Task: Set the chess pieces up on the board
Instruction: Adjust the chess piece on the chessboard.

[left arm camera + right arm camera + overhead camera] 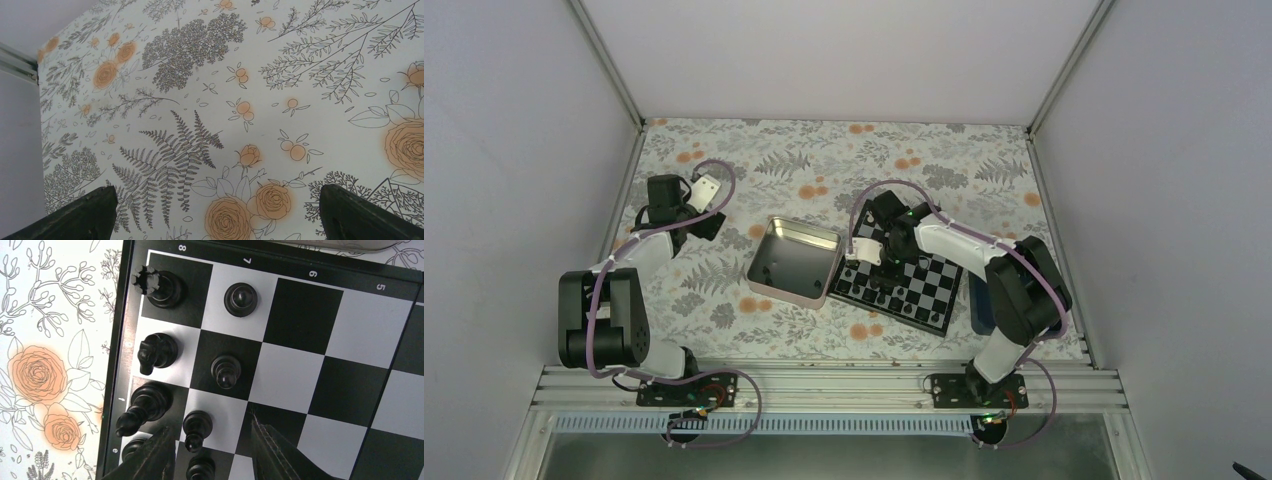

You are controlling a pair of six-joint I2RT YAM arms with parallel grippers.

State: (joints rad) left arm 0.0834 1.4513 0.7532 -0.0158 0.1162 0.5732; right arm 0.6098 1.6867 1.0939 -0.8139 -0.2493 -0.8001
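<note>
The board (929,292) lies right of centre, with black chess pieces along its front side. In the right wrist view a rook (162,287), a knight (156,351) and a bishop (145,405) stand in the edge column of the board (300,310). Beside them stands a column of pawns (241,299). My right gripper (215,450) hovers low over this corner. It is open, and one pawn (197,427) stands free between its fingers, closer to the left one. My left gripper (215,210) is wide open over bare tablecloth, holding nothing.
A silver metal tin (792,262) sits right against the board's left edge, a few dark pieces inside it. A dark blue tray (977,300) shows under the right arm. The left gripper (707,222) hangs at the far left near the side wall. White walls enclose the floral cloth.
</note>
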